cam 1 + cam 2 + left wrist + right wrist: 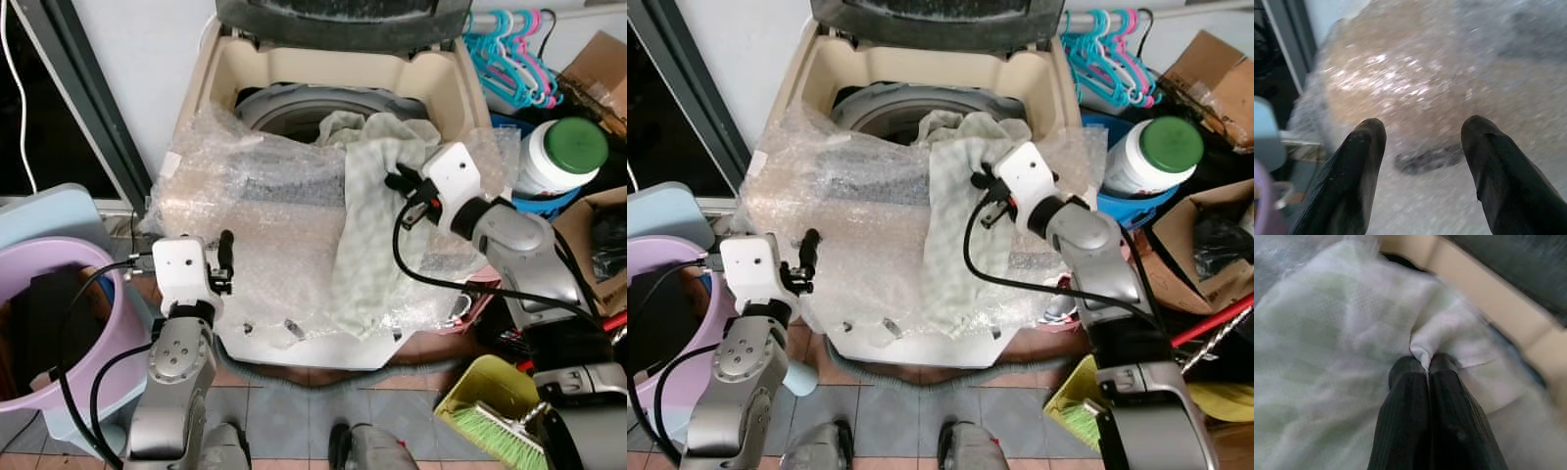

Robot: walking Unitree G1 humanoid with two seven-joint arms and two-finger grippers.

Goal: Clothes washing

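Pinching a fold of pale green cloth (367, 211), the right tool (1427, 363) works at the open washing machine (323, 73). The garment drapes over the machine's bubble-wrapped front edge, one end at the drum (294, 108), most hanging outside, so loading looks barely begun. It is thin, crumpled, faintly checked. The left tool (1422, 134), fingers spread, hovers by the bubble wrap (245, 186).

To your right you've got teal and pink hangers (514, 54), a white green-lidded jar (560, 155) and cardboard boxes (598, 70). A green brush (495, 431) lies in a yellow dustpan.
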